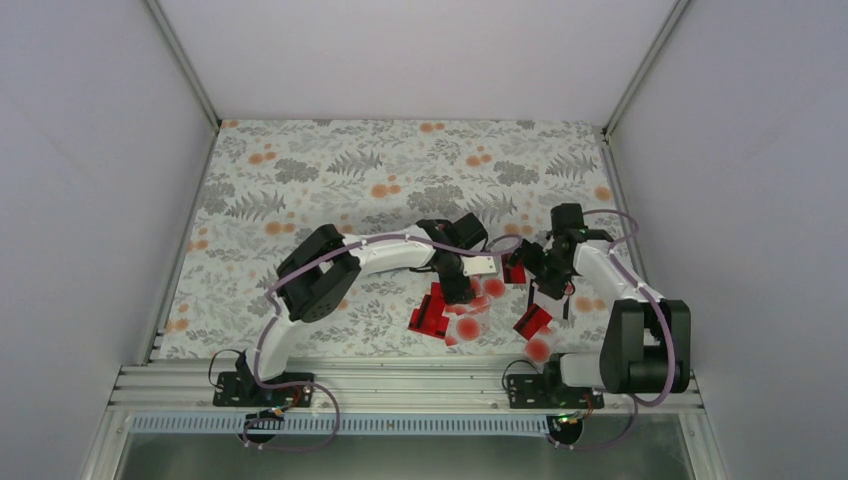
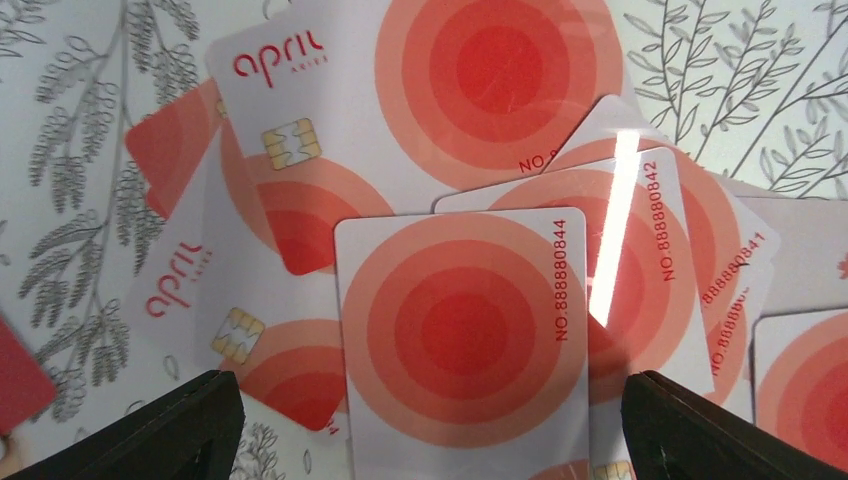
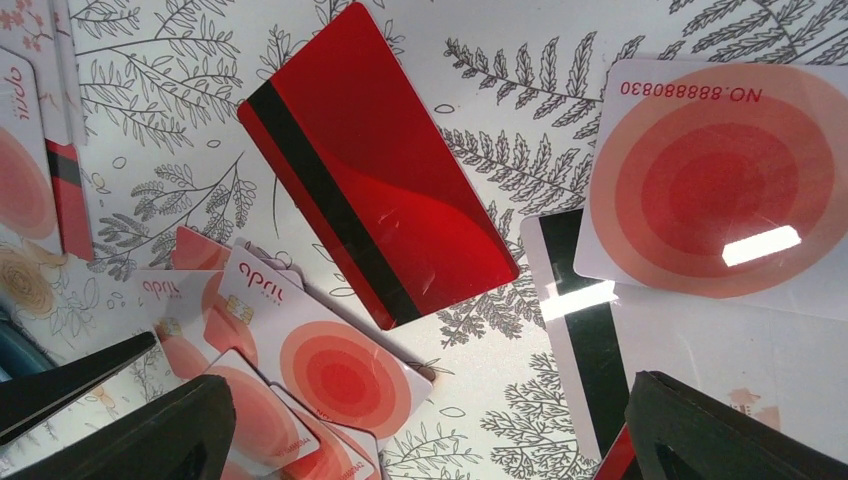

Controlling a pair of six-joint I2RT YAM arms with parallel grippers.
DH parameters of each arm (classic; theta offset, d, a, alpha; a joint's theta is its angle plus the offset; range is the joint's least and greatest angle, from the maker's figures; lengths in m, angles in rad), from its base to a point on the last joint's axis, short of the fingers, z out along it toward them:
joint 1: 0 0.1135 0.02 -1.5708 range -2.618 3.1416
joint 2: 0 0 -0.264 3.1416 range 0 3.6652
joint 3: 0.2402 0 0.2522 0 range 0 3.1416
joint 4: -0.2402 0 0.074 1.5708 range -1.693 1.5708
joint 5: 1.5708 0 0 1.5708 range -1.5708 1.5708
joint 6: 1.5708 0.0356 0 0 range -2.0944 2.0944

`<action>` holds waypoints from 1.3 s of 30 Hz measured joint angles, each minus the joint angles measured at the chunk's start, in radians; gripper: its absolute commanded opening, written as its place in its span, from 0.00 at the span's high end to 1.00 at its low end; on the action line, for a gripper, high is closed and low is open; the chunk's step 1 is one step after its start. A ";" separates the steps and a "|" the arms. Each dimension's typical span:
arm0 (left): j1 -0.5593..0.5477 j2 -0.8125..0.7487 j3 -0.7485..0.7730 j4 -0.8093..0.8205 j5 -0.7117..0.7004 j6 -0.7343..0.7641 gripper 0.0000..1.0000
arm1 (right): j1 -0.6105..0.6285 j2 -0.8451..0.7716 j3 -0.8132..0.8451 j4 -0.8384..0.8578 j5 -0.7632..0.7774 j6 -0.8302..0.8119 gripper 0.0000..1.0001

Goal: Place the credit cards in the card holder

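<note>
Several credit cards lie loose on the flowered cloth. In the left wrist view a pale card with a red dot [image 2: 460, 335] lies on top of an overlapping pile, directly below my open left gripper [image 2: 430, 445], between its fingertips [image 2: 185, 430]. In the right wrist view a red card with a black stripe [image 3: 375, 165] lies face down, a red-dot card [image 3: 720, 175] is at the right, and more dot cards [image 3: 340, 375] at the lower left. My right gripper [image 3: 430, 440] is open over scattered cards. A teal sliver [image 3: 12, 350] at the left edge may be the card holder.
In the top view both grippers, left [image 1: 466, 292] and right [image 1: 528, 268], hang close together over the cards near the table's front right. Red cards [image 1: 430, 312] and a dot card [image 1: 538, 350] lie near the front edge. White walls enclose the table.
</note>
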 measured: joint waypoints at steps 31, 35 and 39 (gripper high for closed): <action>-0.024 0.048 0.072 -0.048 -0.051 -0.062 0.41 | -0.024 -0.021 -0.020 0.005 -0.032 -0.041 0.01; -0.019 0.048 0.074 -0.050 -0.051 -0.063 0.44 | -0.027 -0.022 -0.020 0.005 -0.033 -0.043 0.01; -0.014 0.048 0.078 -0.057 -0.052 -0.064 0.47 | -0.027 -0.022 -0.020 0.005 -0.036 -0.045 0.01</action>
